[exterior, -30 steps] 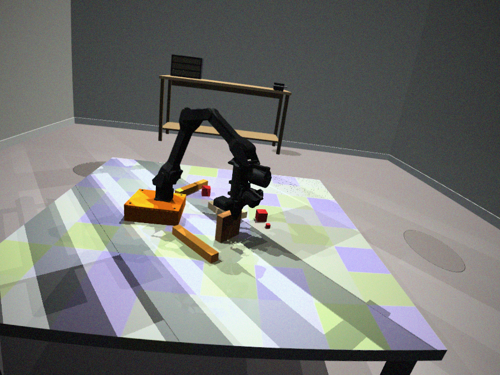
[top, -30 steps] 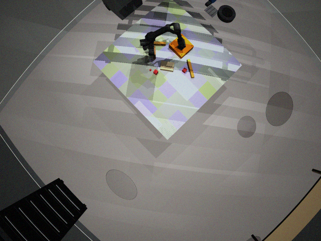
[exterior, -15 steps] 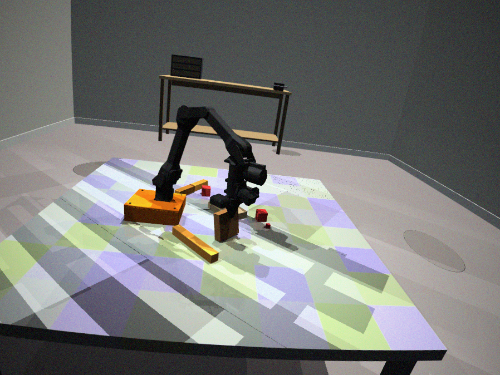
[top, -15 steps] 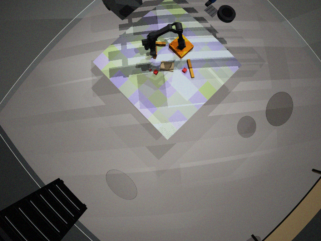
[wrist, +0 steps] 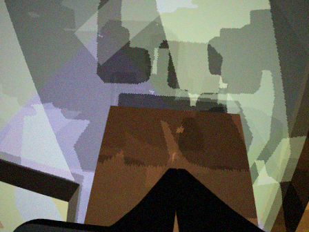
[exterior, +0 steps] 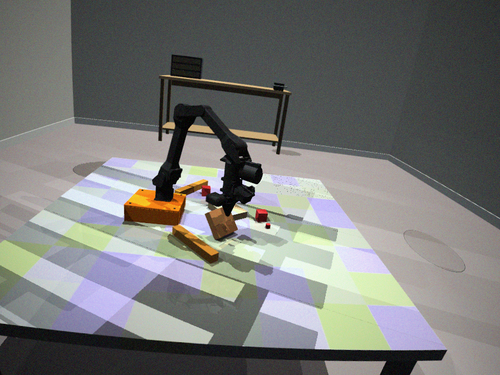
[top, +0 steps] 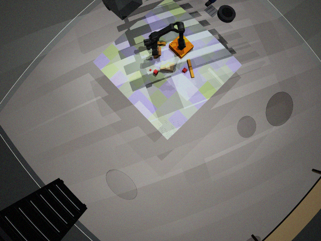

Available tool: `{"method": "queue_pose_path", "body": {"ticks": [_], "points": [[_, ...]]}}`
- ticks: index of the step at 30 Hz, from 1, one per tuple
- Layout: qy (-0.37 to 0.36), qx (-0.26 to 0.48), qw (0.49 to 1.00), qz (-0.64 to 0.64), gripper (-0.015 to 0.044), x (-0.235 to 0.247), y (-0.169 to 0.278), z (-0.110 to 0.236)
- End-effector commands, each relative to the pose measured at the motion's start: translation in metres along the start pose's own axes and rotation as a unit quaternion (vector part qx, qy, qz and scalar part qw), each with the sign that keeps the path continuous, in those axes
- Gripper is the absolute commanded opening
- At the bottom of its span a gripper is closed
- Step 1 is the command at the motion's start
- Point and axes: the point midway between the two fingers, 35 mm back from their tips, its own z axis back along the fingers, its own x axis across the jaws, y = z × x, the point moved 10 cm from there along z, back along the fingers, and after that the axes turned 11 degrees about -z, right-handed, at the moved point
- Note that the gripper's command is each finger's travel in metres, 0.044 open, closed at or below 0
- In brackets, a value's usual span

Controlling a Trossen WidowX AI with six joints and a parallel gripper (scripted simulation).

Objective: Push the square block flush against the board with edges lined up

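Brown and wood-grained, the square flat block (exterior: 220,224) stands tilted on one lower edge on the patchwork lilac, green and grey desk (exterior: 121,282), leaning rather than lying flat. The black tool (exterior: 226,210) points down onto the block's upper edge, its two fingers pressed together with nothing between them; in the wrist view the closed tip (wrist: 176,186) lies over the block's broad brown face (wrist: 138,152).

Just beside the block, toward the near-left in the exterior view, lies a long orange-brown wooden board (exterior: 195,243), flat on the desk; a narrow gap shows between it and the block's lower corner, so the two look apart, though the angle makes this hard to judge. From above, this board (top: 158,52) sits partly under the arm's forearm.

A pale beige wooden slab (exterior: 239,212) lies flat behind the block. A second orange-brown board (exterior: 192,186) lies beyond the arm's orange square base (exterior: 137,213), with a small red cube (exterior: 205,190) near its end. Another small red cube (exterior: 261,215) and a tiny red piece (exterior: 267,226) rest to the block's right.
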Motion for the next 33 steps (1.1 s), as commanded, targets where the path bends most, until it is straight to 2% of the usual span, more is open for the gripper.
{"method": "queue_pose_path", "body": {"ticks": [1, 33], "points": [[0.002, -0.001, 1.000, -0.003, 0.0000, -0.001, 0.005, -0.001], [0.001, -0.003, 1.000, -0.003, 0.0000, 0.008, -0.040, 0.000]]}}
